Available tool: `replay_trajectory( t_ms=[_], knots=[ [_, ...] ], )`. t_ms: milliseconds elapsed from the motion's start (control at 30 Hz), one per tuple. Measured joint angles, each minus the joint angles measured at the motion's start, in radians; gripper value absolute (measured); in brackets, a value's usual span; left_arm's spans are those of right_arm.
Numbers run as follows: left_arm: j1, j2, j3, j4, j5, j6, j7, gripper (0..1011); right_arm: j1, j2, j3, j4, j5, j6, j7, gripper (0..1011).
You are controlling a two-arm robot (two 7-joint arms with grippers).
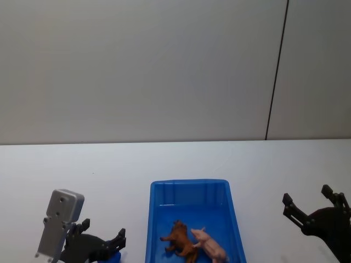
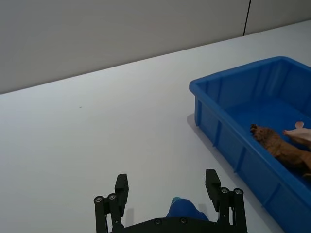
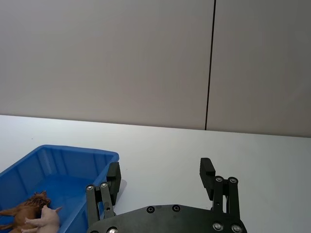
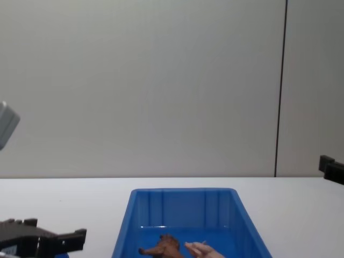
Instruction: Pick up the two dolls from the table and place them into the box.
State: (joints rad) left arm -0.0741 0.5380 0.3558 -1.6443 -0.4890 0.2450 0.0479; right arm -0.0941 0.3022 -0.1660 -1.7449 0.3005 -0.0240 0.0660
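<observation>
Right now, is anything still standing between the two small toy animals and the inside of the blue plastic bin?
Nothing visible does. The shaggy reddish-brown toy animal and the pale pink toy animal already lie side by side inside the bright blue plastic bin. The left gripper and right gripper hang open on either side of it.

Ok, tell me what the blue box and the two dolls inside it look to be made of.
The blue box looks like moulded plastic: uniform colour, ribbed inner walls, slight sheen. The brown doll and the pink doll look like hard plastic or rubber figures, with solid colour and moulded legs. Whether they are rigid or soft cannot be told. Both grippers, left and right, are open and empty.
</observation>
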Motion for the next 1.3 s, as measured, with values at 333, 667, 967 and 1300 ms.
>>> replay_trajectory(
  t_ms=[333,667,967,1300],
  knots=[
    [0.007,-0.003,-0.003,0.038,-0.015,0.002,-0.018,1003,0.000,0.001,0.000,0.000,0.000,0.000,0.000,1001],
    [0.011,-0.007,-0.005,0.061,-0.019,-0.007,-0.037,750,0.000,0.001,0.000,0.000,0.000,0.000,0.000,1001],
    [0.013,-0.011,-0.006,0.072,-0.011,-0.032,-0.054,445,0.000,0.001,0.000,0.000,0.000,0.000,0.000,1001],
    [0.018,-0.014,-0.008,0.075,0.000,-0.068,-0.066,272,0.000,0.001,0.000,0.000,0.000,0.000,0.000,1001]
  ],
)
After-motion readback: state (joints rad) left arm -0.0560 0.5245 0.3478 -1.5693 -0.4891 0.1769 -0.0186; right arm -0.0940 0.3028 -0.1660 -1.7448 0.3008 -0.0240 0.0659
